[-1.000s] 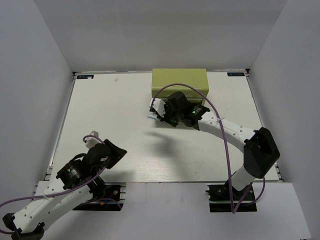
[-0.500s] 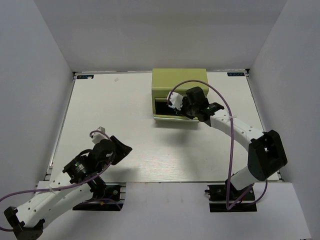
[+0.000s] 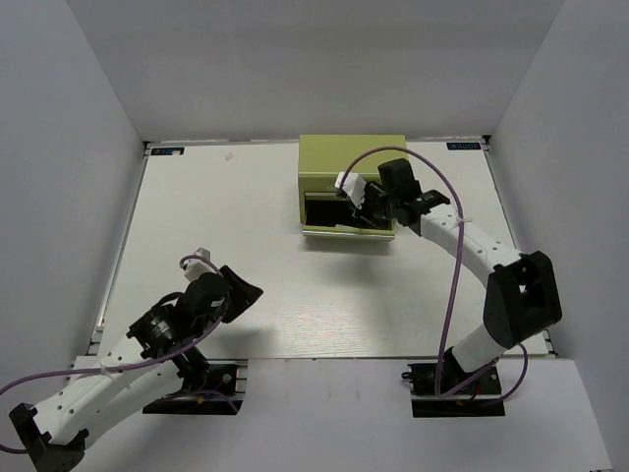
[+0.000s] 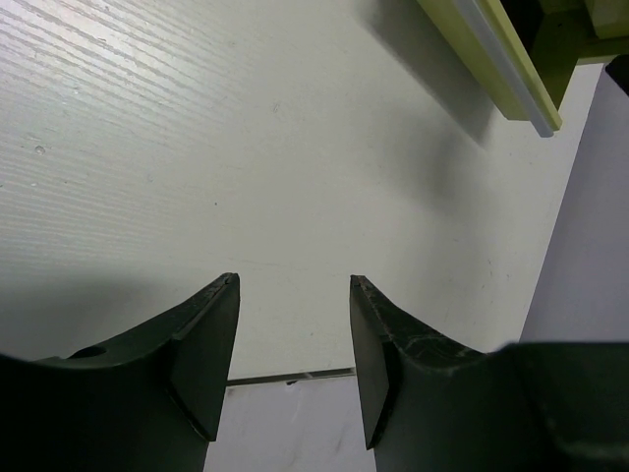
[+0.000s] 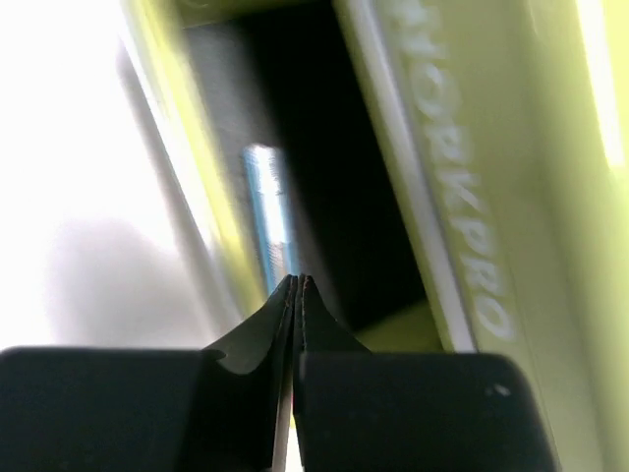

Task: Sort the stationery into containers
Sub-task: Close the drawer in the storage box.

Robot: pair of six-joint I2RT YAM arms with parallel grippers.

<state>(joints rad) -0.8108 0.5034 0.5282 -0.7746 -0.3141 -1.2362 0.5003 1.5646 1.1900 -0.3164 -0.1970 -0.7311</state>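
The olive-green chest (image 3: 354,157) stands at the table's far middle with a front drawer (image 3: 329,212) pulled out. My right gripper (image 3: 347,191) hangs over that open drawer. In the right wrist view its jaws (image 5: 297,285) are pressed together on nothing, and a thin pale blue tube (image 5: 269,211) lies past the tips in the drawer's dark inside, beside the chest front (image 5: 442,197). My left gripper (image 3: 239,292) is open and empty, low over the near left of the table; it also shows in the left wrist view (image 4: 293,285). The other tubes are out of view.
The chest's drawer edge (image 4: 496,69) shows at the top right of the left wrist view. White walls enclose the table (image 3: 226,226) on three sides. The right arm's purple cable (image 3: 447,256) loops over the table's right half.
My right gripper has moved from in front of the chest, back and to the right, to over the open drawer, and the pale blue tube now lies in the drawer. The left arm has shifted slightly right.
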